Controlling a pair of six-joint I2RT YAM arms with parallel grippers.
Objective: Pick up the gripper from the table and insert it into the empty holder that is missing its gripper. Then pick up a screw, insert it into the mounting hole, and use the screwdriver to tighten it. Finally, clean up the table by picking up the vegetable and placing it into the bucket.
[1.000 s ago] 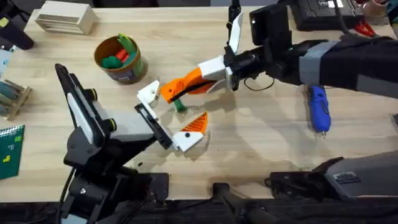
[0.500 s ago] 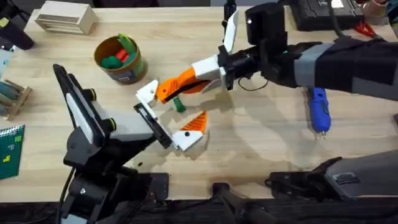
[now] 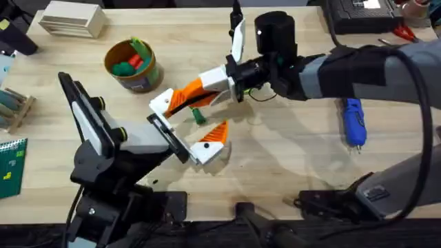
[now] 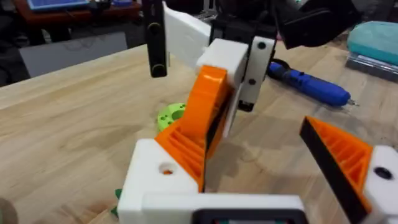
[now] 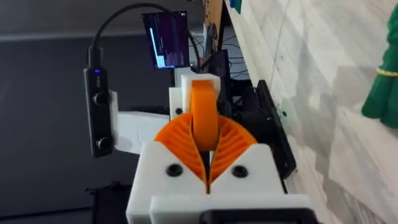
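Note:
My right gripper point(image 3: 200, 88) reaches in from the right, shut on the orange gripper piece point(image 3: 178, 101). The piece's tip sits against the white holder point(image 3: 162, 103), the bare finger of my left gripper point(image 3: 187, 125). The left gripper is open; its other finger carries an orange pad point(image 3: 217, 134). In the left wrist view the orange piece point(image 4: 202, 121) leans onto the holder point(image 4: 158, 180). In the right wrist view the piece point(image 5: 204, 115) stands between my ribbed pads. The small dark-green vegetable point(image 3: 198, 117) lies on the table point(image 3: 289, 158) between the left fingers. The blue screwdriver point(image 3: 353, 120) lies to the right. The orange bucket point(image 3: 131, 67) stands at the back left.
The bucket holds a rounded green toy and a red toy. A bright green ring disc point(image 4: 169, 115) lies just past the holder. A wooden block point(image 3: 72, 19) sits at the far left corner, red-handled scissors point(image 3: 403, 31) at the far right. A small rack point(image 3: 14, 107) stands at the left edge.
My right arm has carried the orange piece leftward and slightly to the front, bringing its tip up against the white holder. The left arm has hardly moved.

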